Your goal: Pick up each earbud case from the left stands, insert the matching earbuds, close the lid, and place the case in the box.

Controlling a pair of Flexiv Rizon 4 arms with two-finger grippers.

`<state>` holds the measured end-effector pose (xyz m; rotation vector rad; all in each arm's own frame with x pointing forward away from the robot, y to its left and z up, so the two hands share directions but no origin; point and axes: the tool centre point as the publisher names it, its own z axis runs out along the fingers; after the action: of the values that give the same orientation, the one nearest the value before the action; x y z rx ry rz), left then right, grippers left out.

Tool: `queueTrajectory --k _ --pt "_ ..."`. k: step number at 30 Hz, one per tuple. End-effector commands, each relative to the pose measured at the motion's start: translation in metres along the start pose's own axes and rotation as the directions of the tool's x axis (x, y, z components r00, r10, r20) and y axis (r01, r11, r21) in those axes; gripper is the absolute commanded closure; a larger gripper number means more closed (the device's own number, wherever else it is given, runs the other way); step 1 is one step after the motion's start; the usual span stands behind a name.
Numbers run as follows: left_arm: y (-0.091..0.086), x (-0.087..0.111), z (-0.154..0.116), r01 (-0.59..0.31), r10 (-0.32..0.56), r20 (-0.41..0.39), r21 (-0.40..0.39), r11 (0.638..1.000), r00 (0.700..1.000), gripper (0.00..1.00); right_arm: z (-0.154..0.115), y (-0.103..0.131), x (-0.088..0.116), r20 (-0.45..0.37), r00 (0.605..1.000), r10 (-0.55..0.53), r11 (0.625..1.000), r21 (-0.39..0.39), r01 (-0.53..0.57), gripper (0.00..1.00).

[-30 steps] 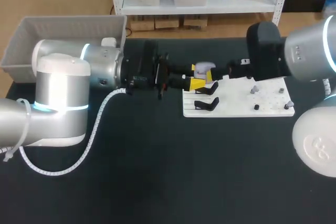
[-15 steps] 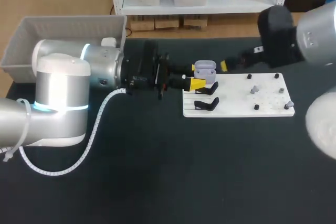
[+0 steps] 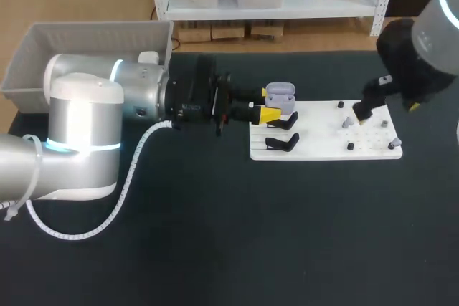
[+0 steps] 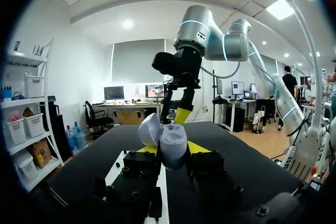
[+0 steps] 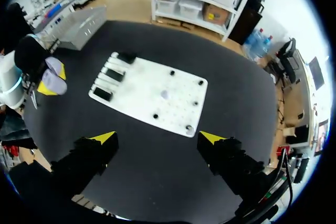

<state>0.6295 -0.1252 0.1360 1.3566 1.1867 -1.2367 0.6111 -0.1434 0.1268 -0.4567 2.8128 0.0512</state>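
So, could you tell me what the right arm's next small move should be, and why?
Probably lower the open right gripper onto the grey earbud on the white board: the left gripper holds the earbud case with its lid open, ready for one.

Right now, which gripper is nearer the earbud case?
Left. The left gripper is shut on the case; the right gripper hangs open above the board's far end.

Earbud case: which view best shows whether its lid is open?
Left wrist view: the earbud case is close up, held in the left gripper, lid open. Head view shows it small from above; right wrist view, tiny and distant.
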Motion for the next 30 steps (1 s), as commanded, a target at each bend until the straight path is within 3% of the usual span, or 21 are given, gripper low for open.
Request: queueTrajectory --k 1,9,21,30 --pt "-0.001 0.001 0.000 -0.003 0.003 0.003 -0.004 1.000 1.000 1.00 0.000 0.000 0.003 -0.129 0.992 -0.001 0.985 0.169 0.023 0.00" --pt "-0.001 0.001 0.000 -0.003 0.003 0.003 -0.004 1.000 1.000 1.00 0.020 -0.009 0.014 -0.198 0.980 -0.026 0.985 0.161 0.059 0.00" --pt "-0.001 0.001 0.000 -0.003 0.003 0.003 -0.004 1.000 1.000 1.00 0.060 -0.030 0.019 -0.190 0.982 -0.017 0.993 0.108 0.038 0.00" --pt "-0.001 0.001 0.000 -0.003 0.003 0.003 -0.004 1.000 1.000 1.00 0.061 -0.032 0.019 -0.173 0.985 -0.006 0.994 0.110 0.026 0.00"
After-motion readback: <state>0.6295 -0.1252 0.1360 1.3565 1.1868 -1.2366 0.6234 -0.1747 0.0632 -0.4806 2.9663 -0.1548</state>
